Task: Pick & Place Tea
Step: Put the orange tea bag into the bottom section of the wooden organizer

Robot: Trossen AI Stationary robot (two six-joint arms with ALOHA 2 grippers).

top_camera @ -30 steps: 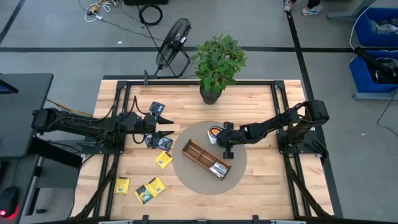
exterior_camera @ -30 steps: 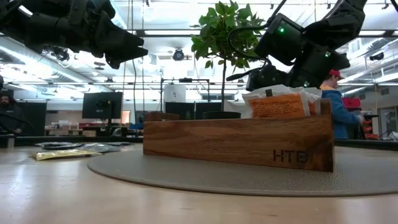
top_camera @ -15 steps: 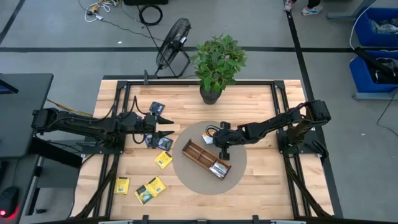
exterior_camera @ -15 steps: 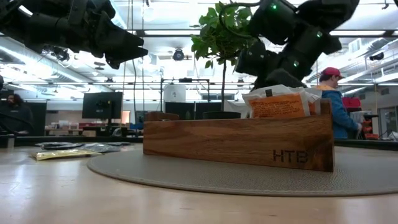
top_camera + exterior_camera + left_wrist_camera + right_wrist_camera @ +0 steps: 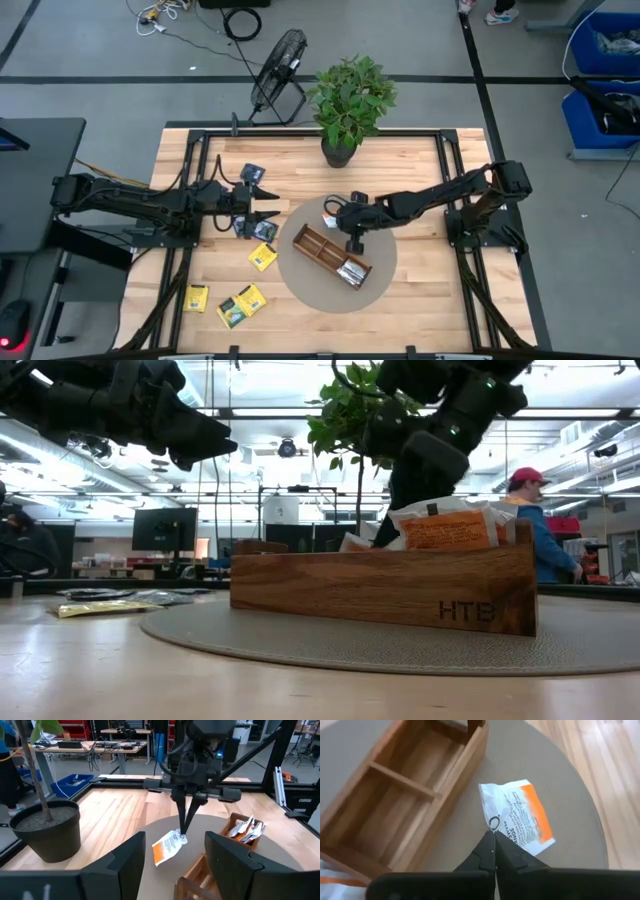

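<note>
The right gripper [image 5: 492, 845] has its two fingers pressed together, pinching the edge of an orange-and-white sachet [image 5: 520, 817]. In the left wrist view the right gripper [image 5: 183, 836] points down at a slant, and the sachet [image 5: 167, 846] hangs from its tips, tilted, just over the round grey mat [image 5: 165, 827]. It does not look like it lies flat on the mat.

The wooden tray [image 5: 395, 795] is right beside the sachet, on the same mat. The tray's long side runs slanted across the mat [image 5: 300, 280], and its empty boxes are the ones closest to the held sachet. The far end of the tray [image 5: 333, 257] already has some sachets [image 5: 352, 270] standing in it. The next move is probably a short one: carry the sachet toward the left gripper, which reaches out to meet it.

The right arm [image 5: 430, 200] reaches in low from its side of the table, stretched out long.

The left gripper [image 5: 268, 204] waits near its own side, fingers apart and holding nothing. More sachets [image 5: 243, 303] lie on the bare table [image 5: 410, 160] near it, some yellow, some dark. The left arm is nearer to those.
</note>
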